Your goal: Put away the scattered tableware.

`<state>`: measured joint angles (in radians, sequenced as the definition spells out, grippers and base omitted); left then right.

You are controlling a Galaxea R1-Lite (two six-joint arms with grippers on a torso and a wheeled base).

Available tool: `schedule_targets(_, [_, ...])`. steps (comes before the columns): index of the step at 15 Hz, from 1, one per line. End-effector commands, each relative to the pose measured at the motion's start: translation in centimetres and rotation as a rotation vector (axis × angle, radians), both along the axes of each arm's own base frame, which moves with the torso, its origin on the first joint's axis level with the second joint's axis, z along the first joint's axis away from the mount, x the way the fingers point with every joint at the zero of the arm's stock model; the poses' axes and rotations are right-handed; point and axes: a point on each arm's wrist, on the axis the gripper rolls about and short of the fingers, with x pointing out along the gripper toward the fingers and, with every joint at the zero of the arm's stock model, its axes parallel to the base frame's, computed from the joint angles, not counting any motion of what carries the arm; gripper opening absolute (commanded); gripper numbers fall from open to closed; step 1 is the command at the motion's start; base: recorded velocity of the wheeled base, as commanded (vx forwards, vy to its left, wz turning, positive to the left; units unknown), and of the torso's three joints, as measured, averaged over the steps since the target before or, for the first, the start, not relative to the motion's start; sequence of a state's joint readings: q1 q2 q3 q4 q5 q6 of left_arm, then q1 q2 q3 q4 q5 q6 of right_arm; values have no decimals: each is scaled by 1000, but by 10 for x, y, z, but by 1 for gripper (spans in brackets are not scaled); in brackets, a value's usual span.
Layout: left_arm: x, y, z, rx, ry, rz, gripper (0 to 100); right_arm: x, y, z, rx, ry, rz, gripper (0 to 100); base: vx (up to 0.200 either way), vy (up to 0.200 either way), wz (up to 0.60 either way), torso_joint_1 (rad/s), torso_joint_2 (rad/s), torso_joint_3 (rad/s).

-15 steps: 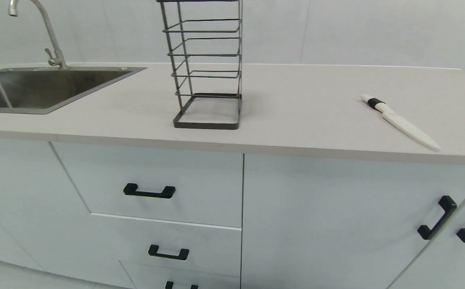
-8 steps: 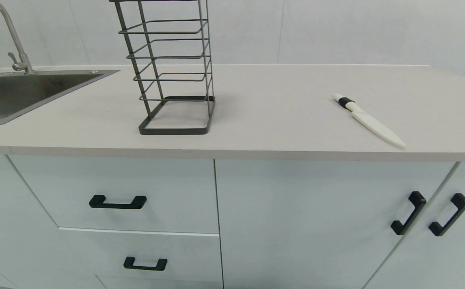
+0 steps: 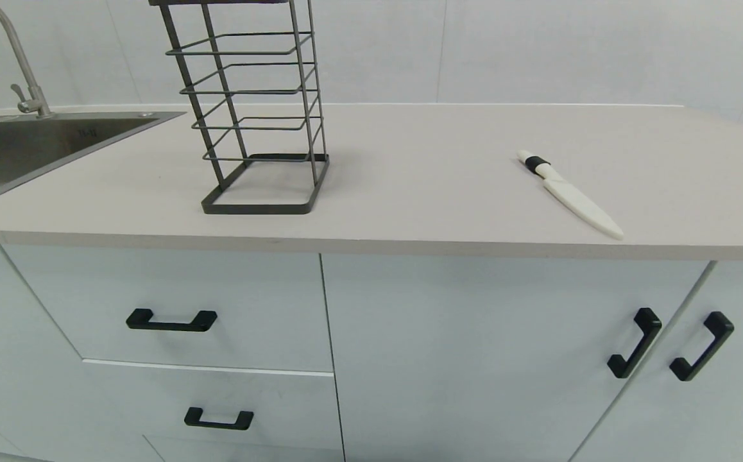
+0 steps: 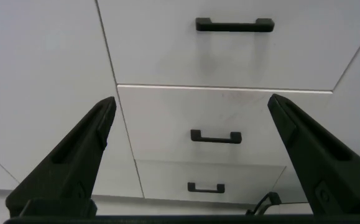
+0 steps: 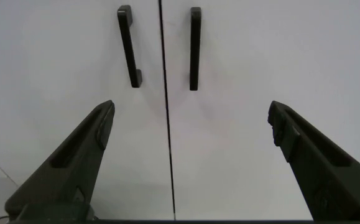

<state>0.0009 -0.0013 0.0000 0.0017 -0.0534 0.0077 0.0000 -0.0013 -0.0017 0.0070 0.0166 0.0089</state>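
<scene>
One knife; one rack; one sink

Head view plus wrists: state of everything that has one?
knife, lying flat on the countertop, outside the rack
rack, upright on the countertop
top drawer, shut
second drawer, shut
cabinet doors, shut
left gripper, open, holding nothing
right gripper, open, holding nothing
</scene>
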Motion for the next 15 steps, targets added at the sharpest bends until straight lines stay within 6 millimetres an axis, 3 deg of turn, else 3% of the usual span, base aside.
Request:
schedule_targets(1, [0, 0, 0, 0, 0, 2, 100, 0, 0, 0, 0, 1, 0, 100, 0, 0, 0, 71, -163, -22])
schedule_targets(5, [0, 0, 0, 0, 0, 3, 100, 0, 0, 0, 0, 1, 0, 100, 0, 0, 0, 170, -171, -209])
schedule_targets(8, [0, 0, 0, 0, 0, 3, 100, 0, 0, 0, 0, 1, -1, 100, 0, 0, 0, 180, -613, -204])
schedule_targets(15, [0, 0, 0, 0, 0, 3, 100, 0, 0, 0, -1, 1, -1, 100, 0, 0, 0, 69, -197, -93])
